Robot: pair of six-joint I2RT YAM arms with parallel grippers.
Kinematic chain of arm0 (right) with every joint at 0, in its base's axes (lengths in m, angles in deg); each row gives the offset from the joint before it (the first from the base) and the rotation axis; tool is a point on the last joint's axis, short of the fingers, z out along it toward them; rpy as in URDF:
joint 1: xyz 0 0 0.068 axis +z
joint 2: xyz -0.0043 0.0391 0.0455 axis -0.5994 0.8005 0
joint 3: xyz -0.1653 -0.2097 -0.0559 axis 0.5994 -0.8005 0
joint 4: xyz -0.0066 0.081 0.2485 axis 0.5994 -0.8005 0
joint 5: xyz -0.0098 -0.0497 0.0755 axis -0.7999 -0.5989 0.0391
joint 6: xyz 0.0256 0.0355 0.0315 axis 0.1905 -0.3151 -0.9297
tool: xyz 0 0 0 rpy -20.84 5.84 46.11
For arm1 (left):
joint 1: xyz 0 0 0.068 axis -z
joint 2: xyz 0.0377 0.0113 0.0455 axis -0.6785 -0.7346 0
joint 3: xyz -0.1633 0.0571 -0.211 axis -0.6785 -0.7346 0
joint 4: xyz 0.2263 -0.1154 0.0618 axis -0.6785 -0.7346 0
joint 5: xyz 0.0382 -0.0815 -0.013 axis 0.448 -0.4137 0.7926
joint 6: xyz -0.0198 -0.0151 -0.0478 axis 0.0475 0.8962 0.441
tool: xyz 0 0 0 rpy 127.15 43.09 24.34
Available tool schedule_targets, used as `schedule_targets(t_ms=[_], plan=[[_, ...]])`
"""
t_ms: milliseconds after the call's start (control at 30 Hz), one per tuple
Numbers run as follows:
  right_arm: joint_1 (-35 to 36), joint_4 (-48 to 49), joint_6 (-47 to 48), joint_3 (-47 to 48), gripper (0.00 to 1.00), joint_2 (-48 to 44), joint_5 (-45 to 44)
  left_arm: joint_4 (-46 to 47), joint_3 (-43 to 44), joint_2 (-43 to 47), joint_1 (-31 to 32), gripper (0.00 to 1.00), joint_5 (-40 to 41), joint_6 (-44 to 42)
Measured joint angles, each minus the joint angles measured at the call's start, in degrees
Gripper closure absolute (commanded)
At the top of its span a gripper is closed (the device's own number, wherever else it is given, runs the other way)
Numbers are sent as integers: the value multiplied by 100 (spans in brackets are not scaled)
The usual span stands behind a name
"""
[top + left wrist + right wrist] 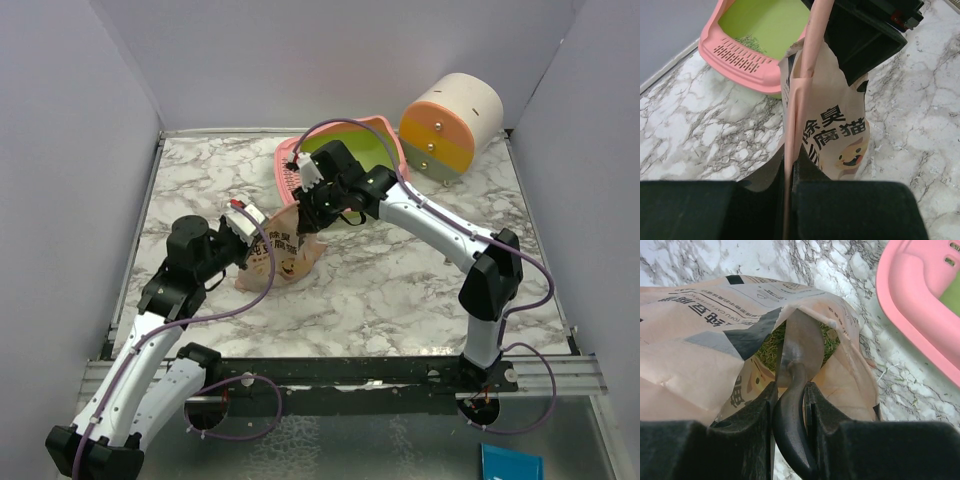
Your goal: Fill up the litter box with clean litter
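The tan litter pouch (285,255) with a cartoon animal stands on the marble table (400,290), in front of the pink litter box (290,165) with its green inside. My left gripper (252,228) is shut on the pouch's edge (795,125). My right gripper (305,215) is shut on the dark handle of a grey metal scoop (800,347), whose blade is inside the open pouch (700,365). Greenish litter granules (767,347) show in the pouch mouth. A little litter (747,42) lies in the box next to the slotted grille (740,56).
A round white-orange-yellow drawer cabinet (450,125) stands at the back right beside the litter box. White walls close in the table on three sides. A few stray granules (890,372) lie on the marble between pouch and box (920,325).
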Motion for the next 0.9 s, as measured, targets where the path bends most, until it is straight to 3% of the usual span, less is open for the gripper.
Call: schedule_targets(t_ms=[300, 900], plan=[[-63, 212, -7, -17, 99, 234, 437, 297, 0, -321, 0, 100, -4, -114], [-286, 1633, -726, -951, 99, 245, 1440, 675, -125, -538, 0, 100, 96, -267]])
